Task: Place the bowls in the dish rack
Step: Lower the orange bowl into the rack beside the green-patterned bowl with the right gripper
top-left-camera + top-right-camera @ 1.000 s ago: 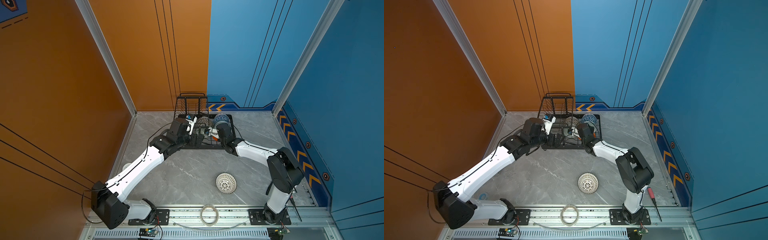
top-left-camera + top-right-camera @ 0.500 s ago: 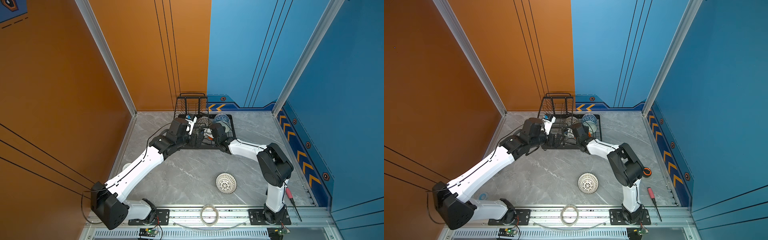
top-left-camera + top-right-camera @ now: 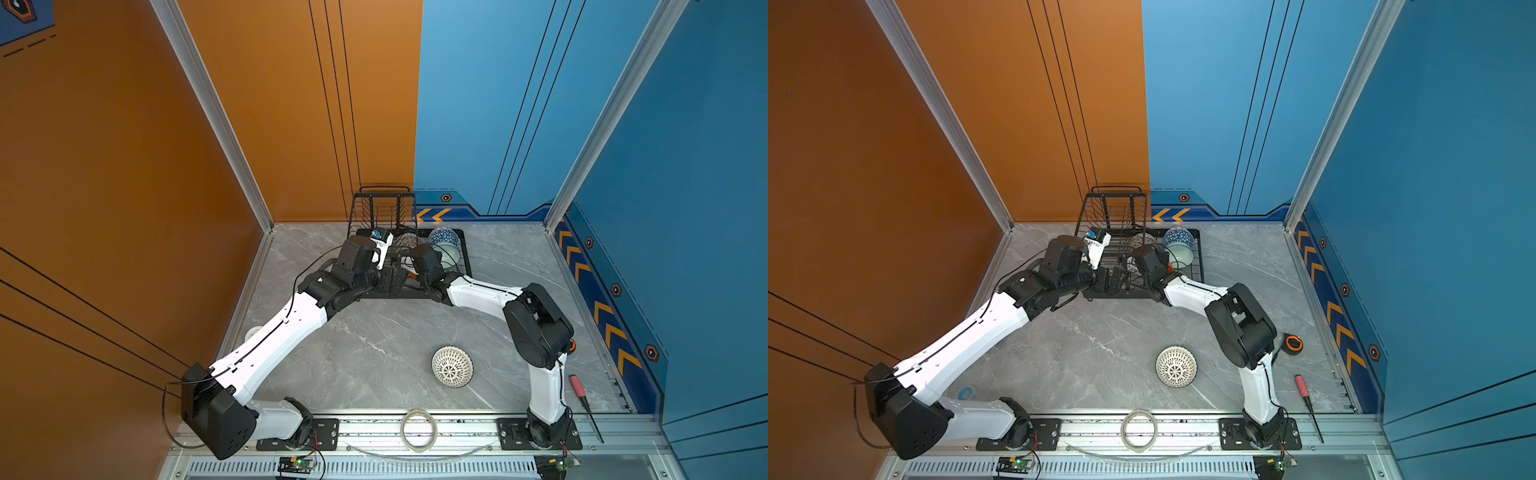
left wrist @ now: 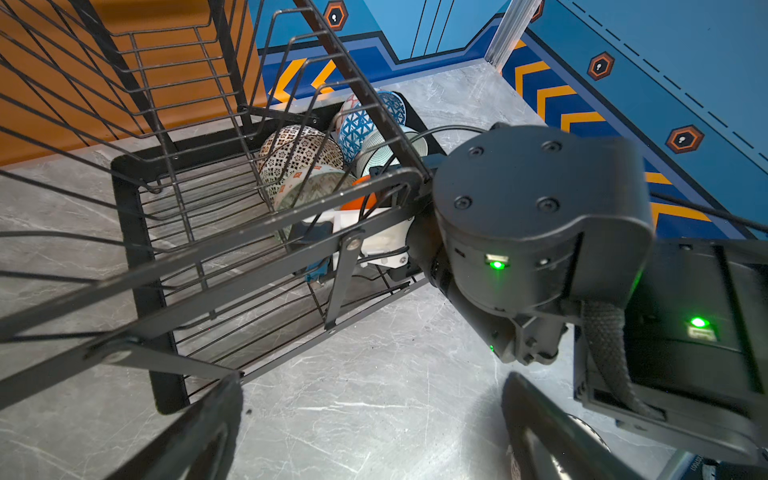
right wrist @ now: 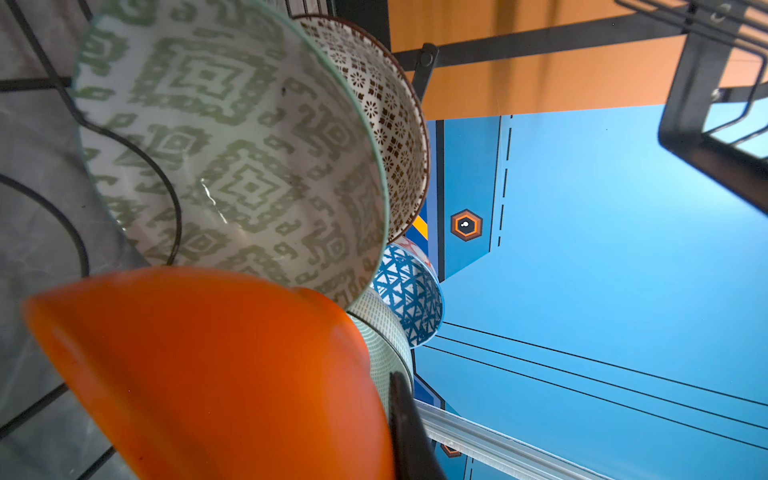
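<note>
Right hand (image 4: 313, 251) closed on the glossy orange bowl (image 5: 216, 365), low in the black wire dish rack (image 4: 136, 232).
Four bowls sit crowded in the lower tray: mint-grey maze-patterned bowl (image 5: 232, 158), white dark-dotted bowl (image 5: 386, 104), blue triangle-patterned bowl (image 5: 409, 299) and pale mint bowl (image 5: 382, 332). The orange one looks placed but not yet released. The white lattice bowl (image 3: 452, 366) remains, upturned on the grey marbled worktop (image 3: 374, 345), well apart from the rack. Left hand (image 4: 372, 386) is spread wide and empty, just outside the rack.

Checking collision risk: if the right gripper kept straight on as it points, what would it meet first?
Probably the maze-patterned bowl, just beyond the orange bowl it grips in the dish rack; depth is unclear.
</note>
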